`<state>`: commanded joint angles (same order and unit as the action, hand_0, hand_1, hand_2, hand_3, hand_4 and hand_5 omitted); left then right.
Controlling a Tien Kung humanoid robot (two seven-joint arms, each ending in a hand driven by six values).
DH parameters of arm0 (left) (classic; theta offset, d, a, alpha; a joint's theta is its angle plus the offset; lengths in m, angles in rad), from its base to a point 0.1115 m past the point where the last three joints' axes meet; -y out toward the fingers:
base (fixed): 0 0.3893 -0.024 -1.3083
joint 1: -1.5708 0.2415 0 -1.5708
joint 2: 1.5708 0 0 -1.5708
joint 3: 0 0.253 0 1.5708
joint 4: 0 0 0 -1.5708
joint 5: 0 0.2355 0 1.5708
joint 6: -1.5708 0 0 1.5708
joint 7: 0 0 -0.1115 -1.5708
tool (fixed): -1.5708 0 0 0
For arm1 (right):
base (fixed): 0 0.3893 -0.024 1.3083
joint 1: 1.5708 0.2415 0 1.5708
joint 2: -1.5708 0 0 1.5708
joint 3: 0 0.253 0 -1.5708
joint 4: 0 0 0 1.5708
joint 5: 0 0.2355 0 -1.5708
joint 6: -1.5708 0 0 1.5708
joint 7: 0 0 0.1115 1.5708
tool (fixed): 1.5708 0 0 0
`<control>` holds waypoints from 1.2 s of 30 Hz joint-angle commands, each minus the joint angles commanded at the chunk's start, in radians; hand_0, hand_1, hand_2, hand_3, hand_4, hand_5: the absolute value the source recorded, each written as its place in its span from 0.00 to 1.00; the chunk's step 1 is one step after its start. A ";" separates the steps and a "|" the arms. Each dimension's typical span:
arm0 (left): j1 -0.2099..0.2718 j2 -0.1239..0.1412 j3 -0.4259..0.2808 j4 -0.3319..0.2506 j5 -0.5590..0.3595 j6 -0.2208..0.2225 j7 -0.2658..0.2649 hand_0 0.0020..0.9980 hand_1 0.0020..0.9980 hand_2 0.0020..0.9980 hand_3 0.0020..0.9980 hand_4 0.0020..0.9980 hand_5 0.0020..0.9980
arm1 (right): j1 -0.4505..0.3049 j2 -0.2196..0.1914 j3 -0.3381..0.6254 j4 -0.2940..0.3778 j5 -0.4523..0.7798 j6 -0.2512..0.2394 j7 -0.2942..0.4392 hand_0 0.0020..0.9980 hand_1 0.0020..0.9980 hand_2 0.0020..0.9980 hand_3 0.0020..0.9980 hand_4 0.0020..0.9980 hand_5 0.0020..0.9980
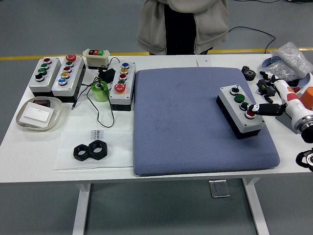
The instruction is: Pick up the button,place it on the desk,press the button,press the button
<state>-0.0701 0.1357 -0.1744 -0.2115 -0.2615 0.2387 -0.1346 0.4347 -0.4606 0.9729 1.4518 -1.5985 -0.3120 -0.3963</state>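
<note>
We see the right hand with one finger stuck out, holding nothing, tip at the button next to the red one on the button box, which lies diagonally on the blue mat, just left of the hand.

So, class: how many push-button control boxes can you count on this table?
5. Three grey boxes far left, a small cream box behind them, and one on the blue pad by the right hand.

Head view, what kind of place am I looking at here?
Probably an industrial robotics test lab: push-button control boxes lined up on a white table, a grey concrete floor with a yellow line, and large black nuts.
</note>
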 joint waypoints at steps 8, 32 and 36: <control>-0.003 0.002 0.009 0.000 -0.014 -0.001 -0.004 0.69 0.83 0.89 0.83 0.64 1.00 | 0.043 0.061 -0.054 -0.054 -0.061 -0.006 -0.060 1.00 0.92 0.98 0.97 1.00 0.23; -0.010 0.007 0.014 0.000 -0.029 -0.001 -0.005 0.68 0.83 0.89 0.83 0.65 1.00 | 0.120 0.207 -0.064 -0.241 -0.156 0.032 -0.166 0.96 0.86 0.96 0.95 1.00 0.25; -0.010 0.007 0.018 -0.001 -0.035 -0.001 -0.007 0.68 0.83 0.89 0.83 0.65 1.00 | 0.128 0.222 -0.062 -0.266 -0.176 0.026 -0.179 0.96 0.86 0.96 0.95 1.00 0.25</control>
<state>-0.0798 0.1431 -0.1561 -0.2121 -0.2965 0.2372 -0.1417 0.5624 -0.2390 0.9108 1.1862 -1.7743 -0.2862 -0.5755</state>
